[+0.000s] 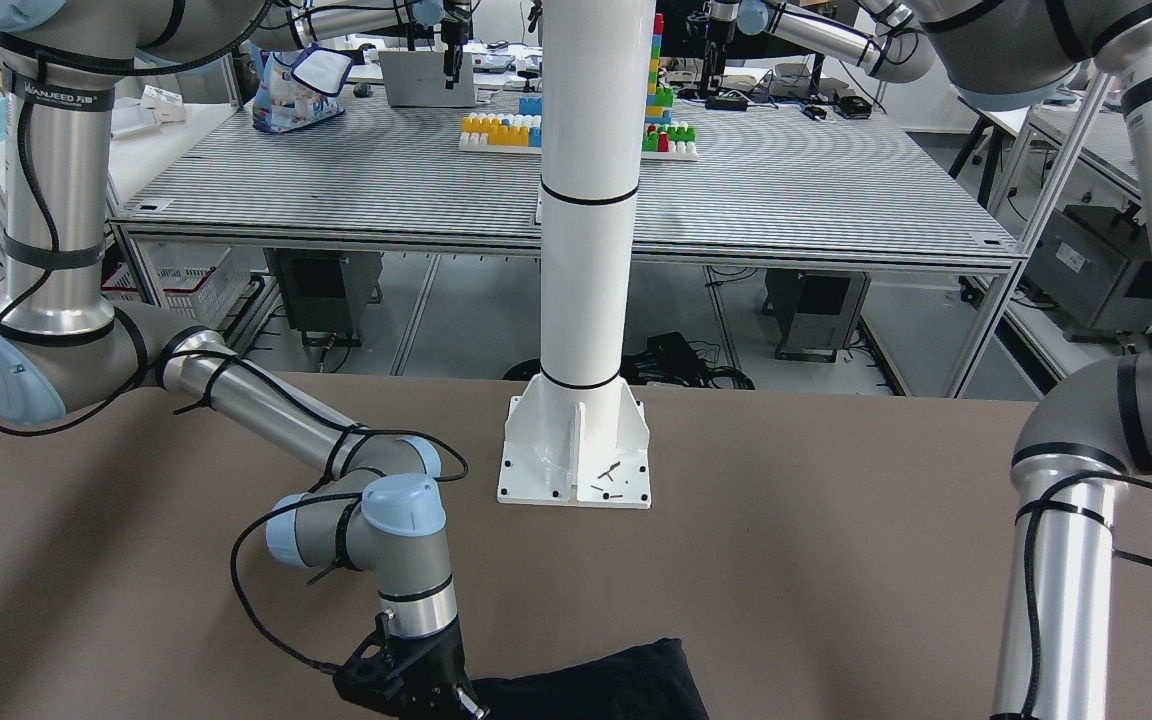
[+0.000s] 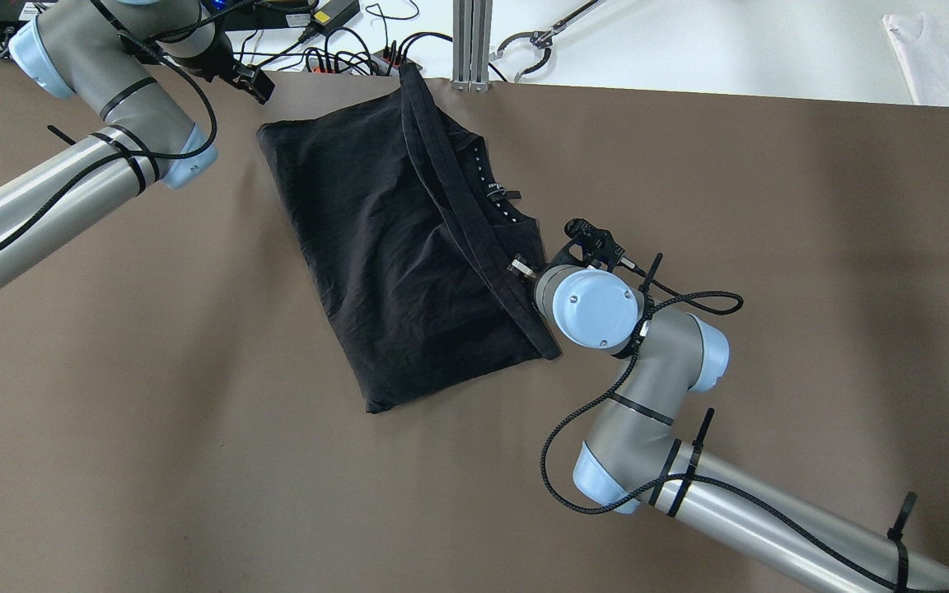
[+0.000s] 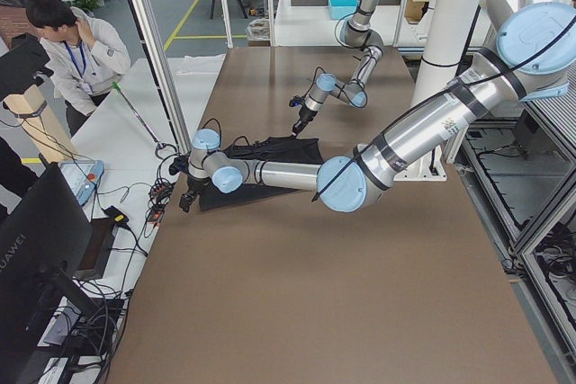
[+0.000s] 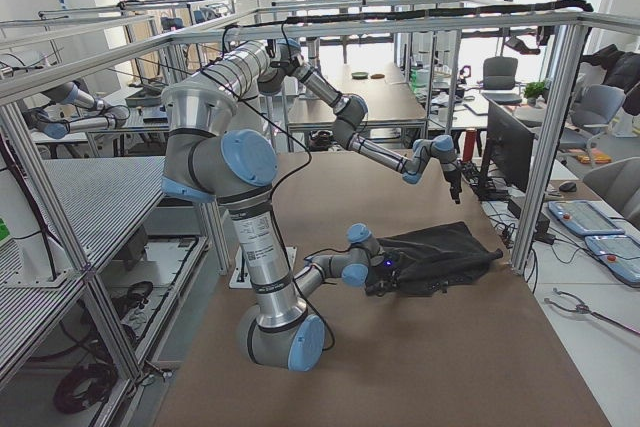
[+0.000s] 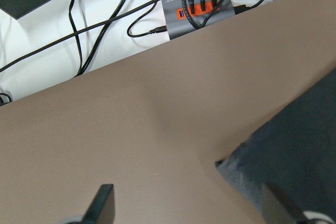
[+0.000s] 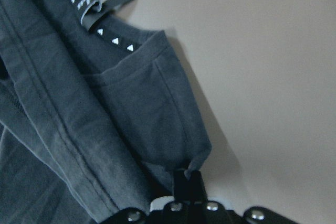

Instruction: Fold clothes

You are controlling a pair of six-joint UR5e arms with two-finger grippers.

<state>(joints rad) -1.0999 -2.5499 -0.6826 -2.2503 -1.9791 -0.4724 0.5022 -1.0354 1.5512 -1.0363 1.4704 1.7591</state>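
right end effector, clothes, brown tabletop

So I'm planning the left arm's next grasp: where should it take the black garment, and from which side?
Probably the black garment by its corner nearest the open left gripper, approached from the far edge of the table: that corner lies flat and free, bare surface around it.

Black garment, white-triangle trim, brown table
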